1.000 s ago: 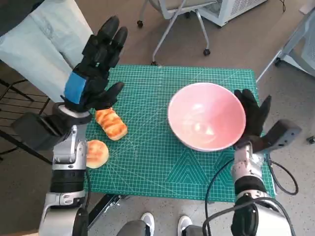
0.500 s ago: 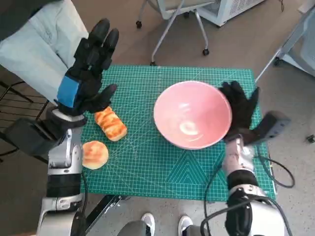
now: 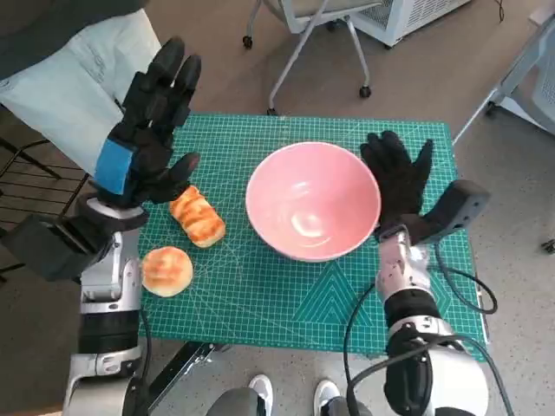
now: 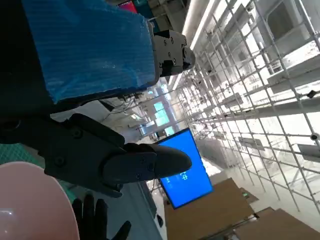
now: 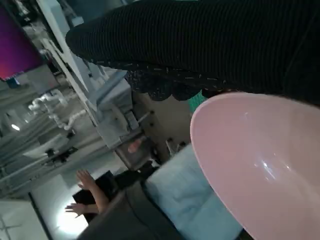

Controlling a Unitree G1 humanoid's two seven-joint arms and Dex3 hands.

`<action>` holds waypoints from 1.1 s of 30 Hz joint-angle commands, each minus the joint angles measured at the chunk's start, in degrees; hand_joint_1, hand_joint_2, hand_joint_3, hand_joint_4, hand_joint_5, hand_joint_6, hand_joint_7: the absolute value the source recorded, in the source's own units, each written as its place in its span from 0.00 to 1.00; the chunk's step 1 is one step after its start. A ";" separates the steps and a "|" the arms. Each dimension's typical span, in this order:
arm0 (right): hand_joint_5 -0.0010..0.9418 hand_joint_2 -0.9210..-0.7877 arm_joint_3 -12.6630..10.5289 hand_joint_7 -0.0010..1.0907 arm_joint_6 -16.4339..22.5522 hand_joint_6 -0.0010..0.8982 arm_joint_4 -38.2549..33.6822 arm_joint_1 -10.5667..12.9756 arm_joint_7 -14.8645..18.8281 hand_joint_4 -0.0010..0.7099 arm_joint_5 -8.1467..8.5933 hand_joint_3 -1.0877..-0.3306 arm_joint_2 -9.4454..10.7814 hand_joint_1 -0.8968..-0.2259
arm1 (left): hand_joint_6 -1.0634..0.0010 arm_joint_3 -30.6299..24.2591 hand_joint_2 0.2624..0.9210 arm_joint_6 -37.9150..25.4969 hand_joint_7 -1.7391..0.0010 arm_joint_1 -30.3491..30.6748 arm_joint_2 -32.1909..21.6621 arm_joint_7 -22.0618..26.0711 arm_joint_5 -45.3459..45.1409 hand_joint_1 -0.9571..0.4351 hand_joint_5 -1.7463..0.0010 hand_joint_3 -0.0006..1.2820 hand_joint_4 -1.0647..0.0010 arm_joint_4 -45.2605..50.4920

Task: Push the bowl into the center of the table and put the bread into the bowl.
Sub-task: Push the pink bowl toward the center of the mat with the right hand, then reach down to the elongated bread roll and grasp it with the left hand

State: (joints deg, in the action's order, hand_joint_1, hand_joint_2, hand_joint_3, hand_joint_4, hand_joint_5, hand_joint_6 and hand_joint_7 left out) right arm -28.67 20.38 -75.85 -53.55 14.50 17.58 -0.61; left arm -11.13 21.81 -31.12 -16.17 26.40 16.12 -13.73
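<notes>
A large pink bowl point(image 3: 312, 201) stands empty near the middle of the green cutting mat point(image 3: 295, 286); it also shows in the left wrist view point(image 4: 30, 205) and the right wrist view point(image 5: 260, 160). My gloved right hand point(image 3: 399, 178) is raised with fingers spread against the bowl's right rim. A long glazed bread point(image 3: 197, 217) lies left of the bowl, and a round bun point(image 3: 166, 269) sits nearer the front left. My left hand point(image 3: 147, 130) hovers raised over the mat's left edge, fingers apart, holding nothing.
A person in pale trousers point(image 3: 78, 78) sits at the far left. An office chair base point(image 3: 303, 43) stands behind the table. A grey frame leg point(image 3: 512, 78) rises at the far right. A person point(image 5: 95, 195) shows in the right wrist view.
My right hand has pushed the bowl leftward, from the mat's right side to near its middle. My left hand has drifted a little to the left and nearer.
</notes>
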 commanded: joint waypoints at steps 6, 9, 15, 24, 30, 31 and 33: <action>0.00 0.00 0.92 0.12 -1.32 0.18 -0.66 -0.10 -0.36 0.11 -1.35 0.53 -0.80 0.49 | 1.00 -0.17 1.00 1.09 0.88 1.17 -0.39 -1.29 -1.00 0.18 1.00 0.36 0.96 1.37; 0.00 0.00 1.25 0.12 -0.75 0.19 -0.38 -0.34 -0.15 0.12 -1.68 0.52 -2.01 0.48 | 1.00 -0.11 1.00 0.92 0.88 1.44 -0.35 -1.49 -0.97 0.18 1.00 0.36 0.96 1.69; 0.00 0.00 2.94 0.12 3.09 0.19 1.02 -1.27 0.62 0.12 -3.44 0.46 -4.22 0.47 | 1.00 0.08 1.00 0.63 0.88 1.77 -0.29 -1.92 -1.11 0.18 1.00 0.36 0.97 2.23; 0.02 0.00 6.02 0.12 17.70 0.21 6.53 -1.24 6.08 0.13 -4.83 0.36 -6.37 0.49 | 1.00 0.85 1.00 0.37 0.89 1.37 0.55 -2.29 -0.91 0.18 1.00 0.37 0.97 2.27; 0.04 0.00 9.38 0.15 24.55 0.23 15.07 0.06 12.39 0.21 -4.46 0.41 -6.97 0.41 | 1.00 1.47 1.00 0.29 0.89 0.51 1.33 -2.53 -0.80 0.17 1.00 0.37 0.97 1.84; 0.04 0.00 10.21 0.15 24.95 0.23 17.22 0.60 13.96 0.22 -4.17 0.42 -7.16 0.41 | 1.00 1.58 1.00 0.41 0.89 0.29 1.50 -2.55 -0.77 0.17 1.00 0.37 0.97 1.62; 0.02 0.00 11.55 0.28 25.11 0.16 20.85 1.67 16.37 0.24 -3.62 0.43 -7.61 0.38 | 1.00 1.75 1.00 0.58 0.89 0.01 1.75 -2.61 -0.73 0.17 1.00 0.37 0.97 1.41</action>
State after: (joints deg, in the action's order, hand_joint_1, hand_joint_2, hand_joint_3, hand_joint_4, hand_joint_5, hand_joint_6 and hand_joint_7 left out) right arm -18.97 45.02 -58.99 -54.66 27.33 13.44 -7.77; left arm -9.61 22.06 -30.24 -14.84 24.19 15.61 -12.35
